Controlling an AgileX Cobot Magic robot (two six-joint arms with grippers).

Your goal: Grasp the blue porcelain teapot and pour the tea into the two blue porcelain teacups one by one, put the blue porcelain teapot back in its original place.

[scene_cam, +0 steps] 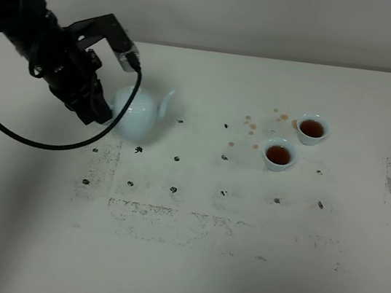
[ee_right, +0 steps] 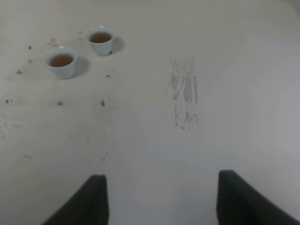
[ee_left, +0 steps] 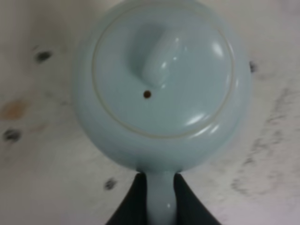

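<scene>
The left gripper [ee_left: 160, 199] is clamping the loop handle of the blue porcelain teapot [scene_cam: 138, 113], which is resting upright on the table [scene_cam: 185, 263] well apart from two tea-filled teacups [scene_cam: 296, 141], suggesting its return; the right gripper [ee_right: 159, 199] is idling with jaws spread.

Open table [scene_cam: 185, 263] between teapot [scene_cam: 138, 112] and two teacups [scene_cam: 296, 141]; teacups close together.

A lab-style test bench is showing here: a bare white table [scene_cam: 236, 270] is wearing scuffed black position marks [scene_cam: 173, 188], against a plain wall [scene_cam: 273, 18].
</scene>
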